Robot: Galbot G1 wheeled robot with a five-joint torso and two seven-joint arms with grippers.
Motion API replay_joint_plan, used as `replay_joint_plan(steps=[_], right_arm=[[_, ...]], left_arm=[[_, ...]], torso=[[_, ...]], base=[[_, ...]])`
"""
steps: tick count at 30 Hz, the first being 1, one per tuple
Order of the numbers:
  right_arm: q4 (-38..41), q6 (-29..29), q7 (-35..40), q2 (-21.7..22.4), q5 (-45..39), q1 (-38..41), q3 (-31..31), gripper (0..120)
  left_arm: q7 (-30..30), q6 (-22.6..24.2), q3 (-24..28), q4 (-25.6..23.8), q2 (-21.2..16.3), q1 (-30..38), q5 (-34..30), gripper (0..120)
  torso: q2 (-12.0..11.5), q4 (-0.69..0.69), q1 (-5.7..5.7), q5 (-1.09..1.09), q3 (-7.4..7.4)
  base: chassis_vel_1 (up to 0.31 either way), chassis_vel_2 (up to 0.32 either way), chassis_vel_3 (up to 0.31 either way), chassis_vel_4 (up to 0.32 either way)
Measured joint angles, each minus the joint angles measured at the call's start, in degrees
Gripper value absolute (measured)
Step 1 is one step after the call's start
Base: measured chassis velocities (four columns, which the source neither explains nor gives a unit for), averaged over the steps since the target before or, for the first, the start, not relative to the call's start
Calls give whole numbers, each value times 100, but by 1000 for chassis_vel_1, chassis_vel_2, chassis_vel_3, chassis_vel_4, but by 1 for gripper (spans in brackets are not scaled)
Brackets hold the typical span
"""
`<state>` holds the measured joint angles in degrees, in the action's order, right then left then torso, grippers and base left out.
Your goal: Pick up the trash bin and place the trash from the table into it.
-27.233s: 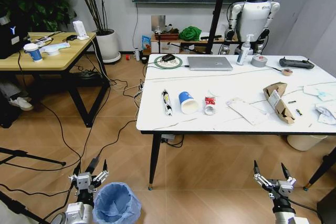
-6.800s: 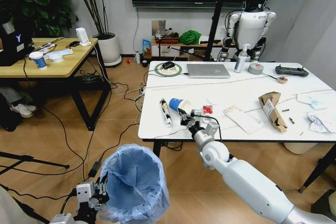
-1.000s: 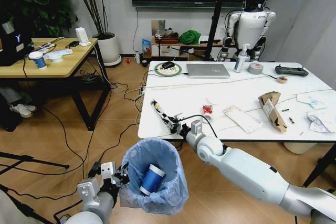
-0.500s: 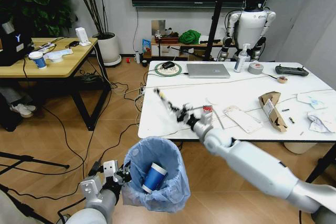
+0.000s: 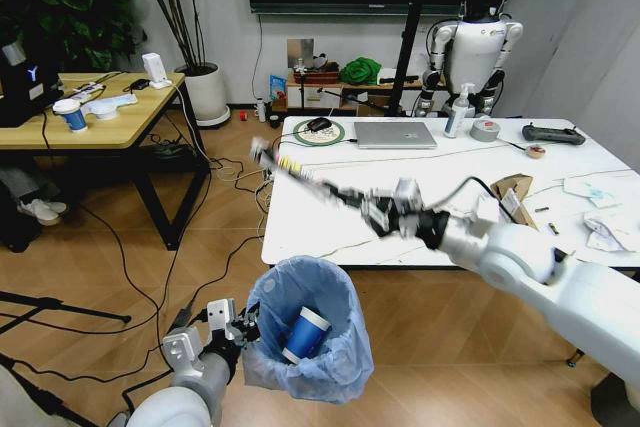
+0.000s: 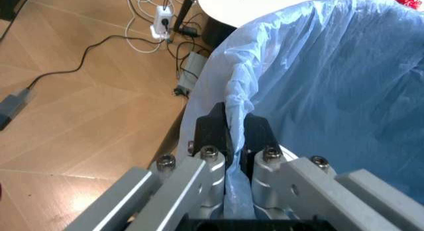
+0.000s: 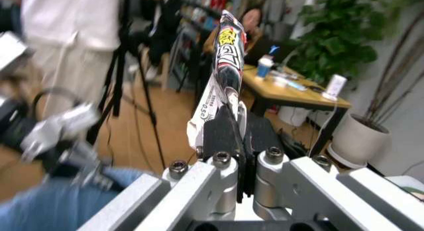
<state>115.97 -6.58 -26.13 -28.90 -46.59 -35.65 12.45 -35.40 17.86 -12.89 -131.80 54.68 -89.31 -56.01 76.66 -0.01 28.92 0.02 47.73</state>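
Marble table [image 5: 330, 217] behind: R gripper [image 5: 362, 209] clamps tube wrapper [image 5: 290, 167] above it [image 5: 345, 347]; L gripper [image 6: 231, 129] pinches bin rim.

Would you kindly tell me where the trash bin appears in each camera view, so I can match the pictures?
Head view: the trash bin sits low, left of centre, its rim pinched by the left claw.
Left wrist view: its blue liner spreads beyond the claw.
Right wrist view: a blurred blue patch at the lower edge.
Shared landmark: the blue liner.
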Motion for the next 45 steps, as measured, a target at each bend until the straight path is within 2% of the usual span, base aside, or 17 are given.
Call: replay_joint_plan(steps=[4,8,13,21,24,27,29,36,37,39,43,45], right_arm=[[62,3,-266,120,471,-213,-141,0],[55,-172,-791,380,1549,-822,-550,0],[136,-281,-969,540,1828,-956,-703,0],[211,-446,-951,584,1810,-988,-644,0],[181,-505,-951,578,1809,-1004,-592,5],[158,-531,-951,515,1797,-989,-499,20],[150,-537,-951,501,1790,-988,-473,23],[62,-527,-859,402,1583,-1008,-426,52],[62,-527,-859,402,1583,-1008,-426,52],[66,-371,-435,272,1290,-1058,-505,61],[-237,-75,877,-210,715,-1162,-787,78],[-306,24,1135,-288,651,-1192,-849,81]], left_arm=[[3,11,16,8,-15,11,-6,0],[14,16,29,43,-6,26,-6,0],[16,23,72,80,70,64,6,0],[44,36,86,90,122,79,23,0],[51,36,83,89,131,80,25,0],[56,40,83,89,146,100,23,0],[56,41,83,89,150,105,21,0],[58,51,79,116,184,93,27,0],[58,51,79,116,184,93,27,0],[70,52,68,128,197,72,64,0],[104,49,20,127,233,-3,145,0],[111,47,16,125,236,-12,160,0]], torso=[[0,2,0,0,0],[0,1,1,2,0],[0,1,1,-2,0],[0,2,1,-2,1],[0,1,1,-2,1],[-1,2,1,-2,1],[-1,2,1,-2,1],[-1,1,1,-3,1],[-1,1,1,-3,1],[-1,1,1,-3,1],[-2,3,1,-1,1],[-2,3,2,-1,1]], base=[[0,0,0,0],[0,0,0,0],[0,0,0,0],[0,0,0,0],[0,0,0,0],[0,0,0,0],[0,0,0,0],[0,0,0,0],[0,0,0,0],[0,0,0,0],[0,0,0,0],[0,0,0,0]])
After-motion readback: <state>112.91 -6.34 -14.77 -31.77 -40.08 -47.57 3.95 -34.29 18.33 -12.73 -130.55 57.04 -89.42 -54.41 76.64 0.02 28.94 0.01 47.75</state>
